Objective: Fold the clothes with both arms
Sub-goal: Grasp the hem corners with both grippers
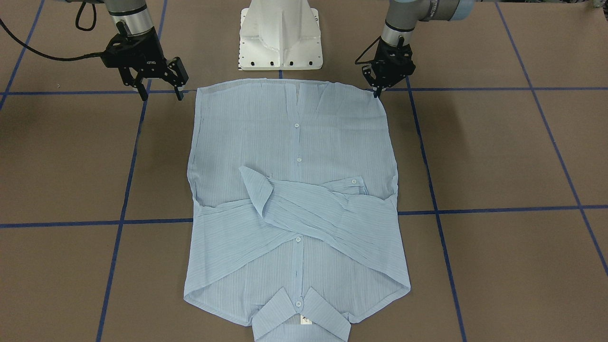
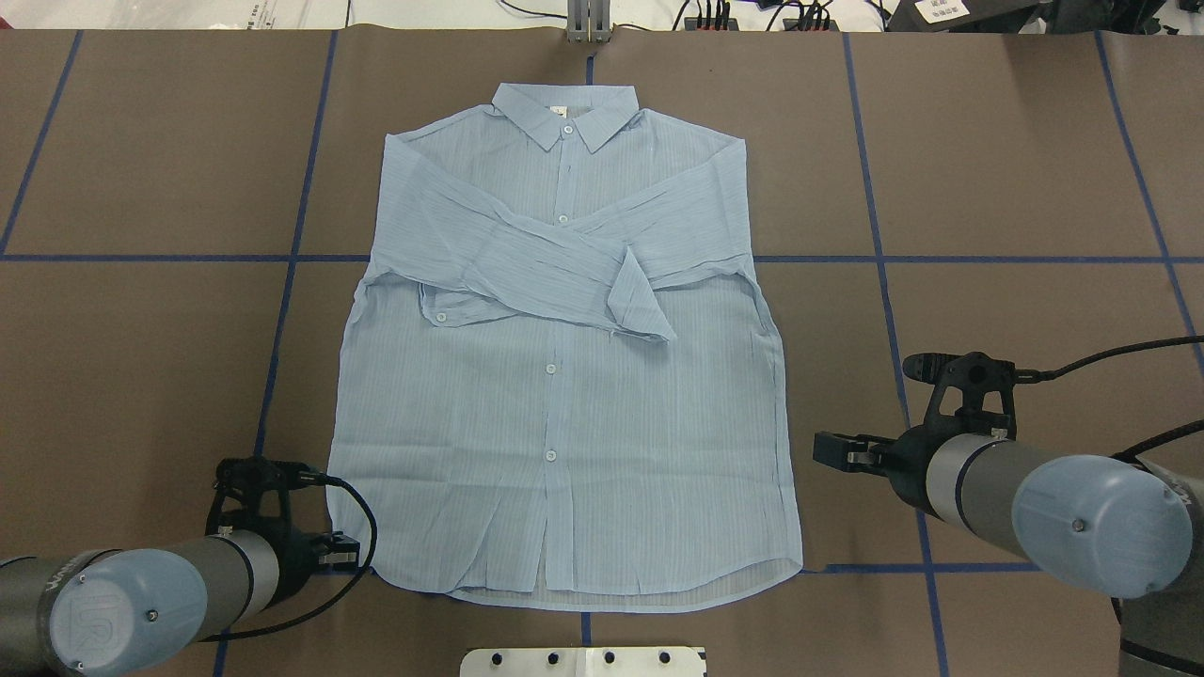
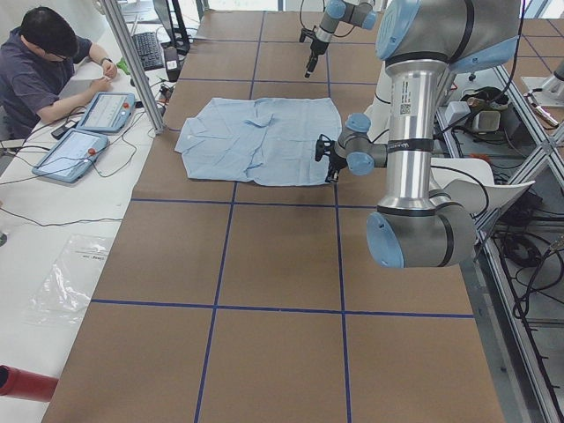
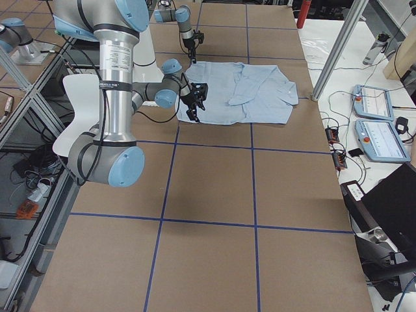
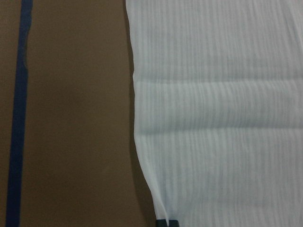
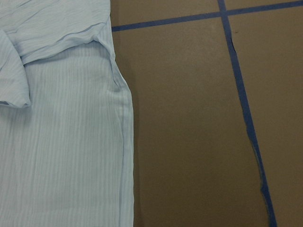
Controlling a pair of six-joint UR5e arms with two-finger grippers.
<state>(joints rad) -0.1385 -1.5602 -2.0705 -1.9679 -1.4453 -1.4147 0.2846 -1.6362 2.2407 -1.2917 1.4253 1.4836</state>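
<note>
Shirt point(image 2: 564, 423) is thin and floppy, so you'd grab its hem point(image 2: 602, 592) by the corners at 6 o'clock. Left gripper point(image 1: 377, 93) looks pinched on one, right gripper point(image 1: 162, 95) hangs spread.

A brown table point(image 4: 208, 195) crossed by blue tape lines fills the scene. On its far half a light-blue shirt point(image 4: 257, 97) lies flat, its collar toward a white side bench point(image 4: 396, 78) at the right, with a sleeve folded across the chest. The large, near right arm point(image 4: 117, 84) stands at the left, and its black right gripper point(image 4: 197, 103) is at the shirt's near hem corner. The small, far left arm point(image 4: 172, 13) points its left gripper point(image 4: 192, 49) down at the far hem corner. A far tablet point(image 4: 372, 102) and a near tablet point(image 4: 382, 140) lie on the bench.
</note>
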